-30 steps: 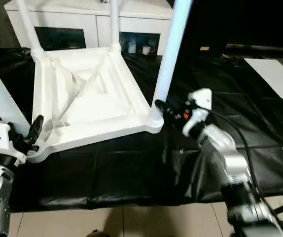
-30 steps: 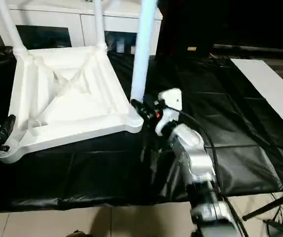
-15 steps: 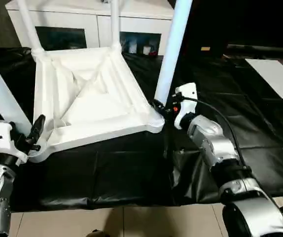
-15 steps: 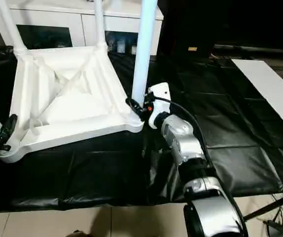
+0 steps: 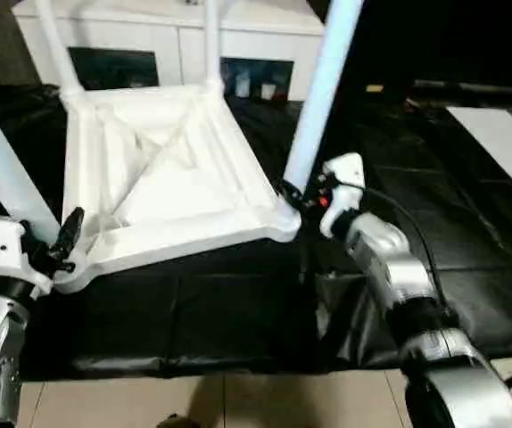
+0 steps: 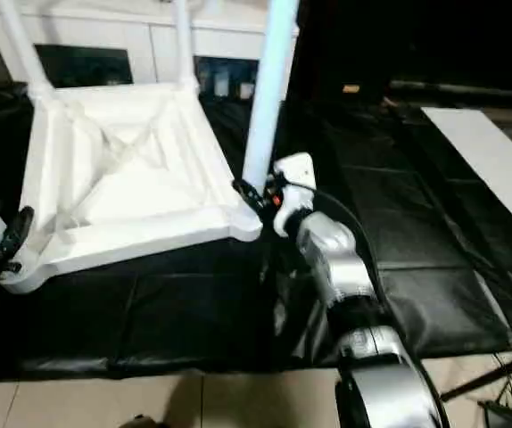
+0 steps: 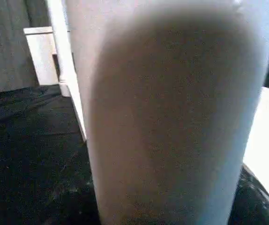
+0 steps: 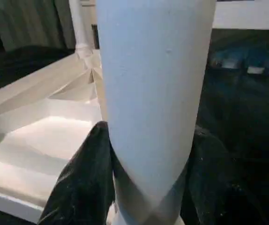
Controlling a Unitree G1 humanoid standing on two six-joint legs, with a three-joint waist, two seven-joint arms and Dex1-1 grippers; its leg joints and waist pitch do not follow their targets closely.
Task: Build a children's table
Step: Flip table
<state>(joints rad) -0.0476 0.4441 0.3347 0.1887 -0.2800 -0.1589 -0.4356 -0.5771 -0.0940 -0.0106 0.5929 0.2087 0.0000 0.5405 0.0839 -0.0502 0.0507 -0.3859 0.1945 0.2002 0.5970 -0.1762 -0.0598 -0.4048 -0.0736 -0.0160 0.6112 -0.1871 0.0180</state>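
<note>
On black sheet (image 5: 238,303): tabletop (image 5: 162,178) upside down, legs up. Left gripper (image 5: 60,239) clamps near-left leg (image 5: 2,174); right gripper (image 5: 299,194) clamps near-right leg (image 5: 318,98).
Left wrist: leg fills close.
Right wrist: black fingers (image 8: 85,180) flank leg, touching.

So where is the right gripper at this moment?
The right gripper is clamped around the base of the near-right leg, just above the upturned tabletop's corner socket, on the black-covered surface.
</note>
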